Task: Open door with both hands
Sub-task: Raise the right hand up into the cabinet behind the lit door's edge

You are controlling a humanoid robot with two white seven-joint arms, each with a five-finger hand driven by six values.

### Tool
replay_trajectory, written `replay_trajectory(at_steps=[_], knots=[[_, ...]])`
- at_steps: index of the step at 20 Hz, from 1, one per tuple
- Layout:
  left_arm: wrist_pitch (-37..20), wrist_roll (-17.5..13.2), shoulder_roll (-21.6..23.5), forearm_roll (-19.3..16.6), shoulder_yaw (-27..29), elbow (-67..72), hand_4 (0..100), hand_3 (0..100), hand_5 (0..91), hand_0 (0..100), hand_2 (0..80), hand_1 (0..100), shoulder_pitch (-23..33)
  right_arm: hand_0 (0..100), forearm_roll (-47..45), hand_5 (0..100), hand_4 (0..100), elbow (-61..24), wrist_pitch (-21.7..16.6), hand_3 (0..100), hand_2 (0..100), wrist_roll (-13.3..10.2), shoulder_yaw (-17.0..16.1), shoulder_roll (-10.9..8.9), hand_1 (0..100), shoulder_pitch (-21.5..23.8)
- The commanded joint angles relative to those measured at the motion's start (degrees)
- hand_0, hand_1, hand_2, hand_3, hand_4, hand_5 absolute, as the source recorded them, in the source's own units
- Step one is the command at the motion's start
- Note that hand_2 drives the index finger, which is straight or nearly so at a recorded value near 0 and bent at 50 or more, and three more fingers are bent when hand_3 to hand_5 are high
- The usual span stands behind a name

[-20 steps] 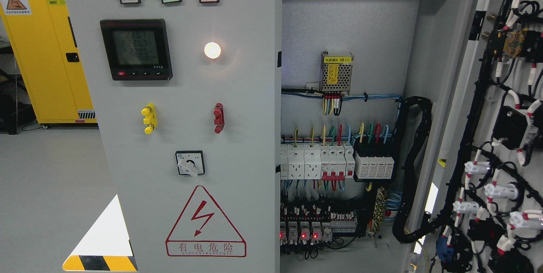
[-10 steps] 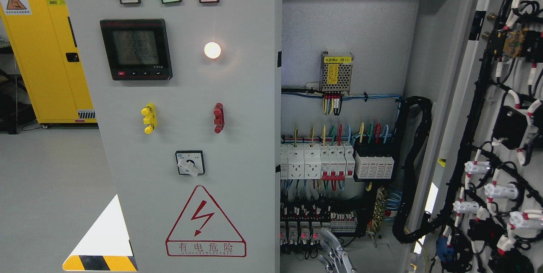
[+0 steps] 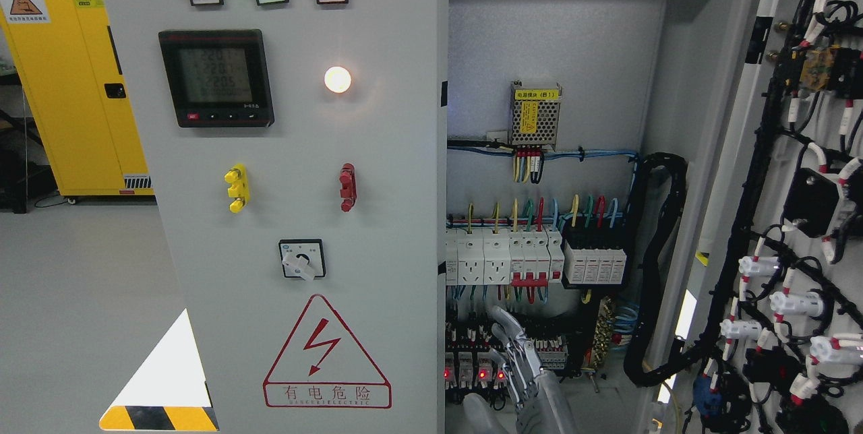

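**A:** Door first: the grey metal door (image 3: 303,218), the one with the lamps, the black meter and the red lightning triangle, hasn't budged over the last second. So what did change?

**B:** My right robot hand (image 3: 522,370). A second ago nothing showed. Half a second ago only fingertips poked in at 6 o'clock. Now the whole silver hand has risen in front of the lower rows of breakers (image 3: 472,363) inside the cabinet.

**A:** Holding anything?

**B:** No. Its fingers (image 3: 504,323) are stretched upward, loosely apart, and grasp nothing.

**A:** Where's the door from it?

**B:** Its free vertical edge stands near the hand at 9 o'clock, not touching it. The panel face spreads away toward 10 o'clock. The other leaf, the wiring-covered grey door (image 3: 802,171), already stands swung out, well apart at 3 o'clock.

**A:** Meaning what for us?

**B:** I'd judge this is the approach. The reach has begun and there's no contact yet. Next I'd shift the hand toward 9 o'clock to hook that edge. My left robot hand isn't showing.
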Motion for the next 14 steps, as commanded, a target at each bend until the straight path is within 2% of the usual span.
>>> replay_trajectory(at_steps=[1,7,14], knots=[[0.1,0.0,0.4,0.0,0.0,-0.1,0,0,0.0,12,0.0,56,0.0,0,1.9,0,0,5.5,0.1,0,4,0.0,-0.3,1.10,50,-6.1],[0.1,-0.1,-0.2,-0.1,0.0,0.0,0,0,0.0,12,0.0,56,0.0,0,1.4,0,0,12.3,0.1,0,4,0.1,-1.1,1.19,50,-13.0],[0.1,-0.1,-0.2,-0.1,0.0,-0.1,0,0,0.0,12,0.0,56,0.0,0,0.9,0,0,18.2,0.3,0,4,0.5,-2.2,1.19,50,-18.6]])
